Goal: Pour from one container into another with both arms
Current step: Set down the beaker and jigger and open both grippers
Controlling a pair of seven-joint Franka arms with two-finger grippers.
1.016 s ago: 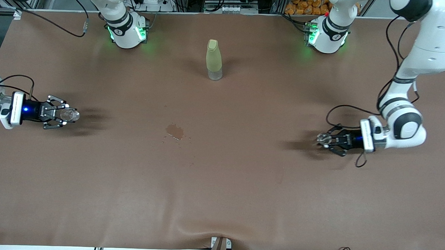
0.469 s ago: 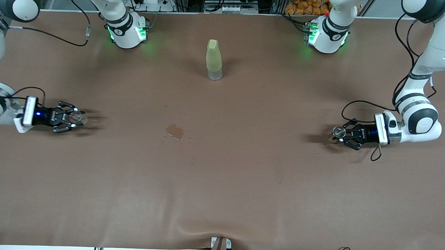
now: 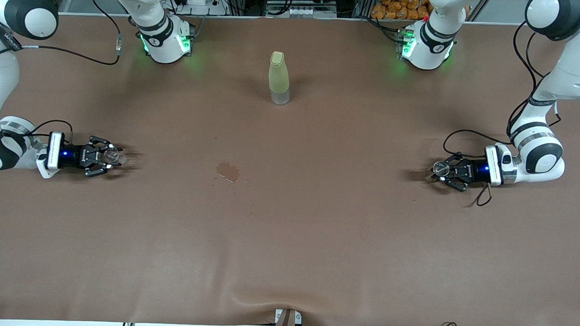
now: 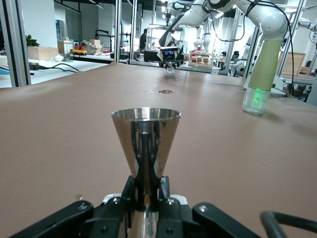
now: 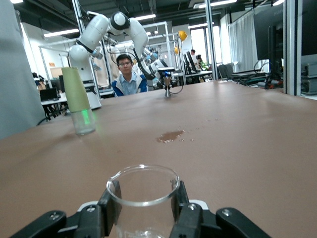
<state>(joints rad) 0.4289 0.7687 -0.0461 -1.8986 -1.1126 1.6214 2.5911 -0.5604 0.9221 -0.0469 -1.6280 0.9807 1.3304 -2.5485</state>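
Note:
My right gripper (image 3: 108, 156) is shut on a clear glass beaker (image 3: 112, 155), held upright low over the table at the right arm's end. In the right wrist view the beaker (image 5: 143, 191) stands between the black fingers (image 5: 110, 206). My left gripper (image 3: 441, 171) is shut on a steel cone-shaped measuring cup (image 3: 438, 169), upright and low over the table at the left arm's end. The left wrist view shows that cup (image 4: 146, 131) pinched at its narrow waist by the gripper (image 4: 146, 187). I cannot tell whether either container touches the table.
A pale green bottle with a clear base (image 3: 279, 78) stands upright between the two arm bases, farther from the front camera. A small wet puddle (image 3: 228, 171) with droplets lies on the brown table cover (image 3: 287, 240) between the grippers.
Both arms have come down toward the table with their containers. The right gripper shifted toward the table's middle, and the left gripper drew back toward its own end.

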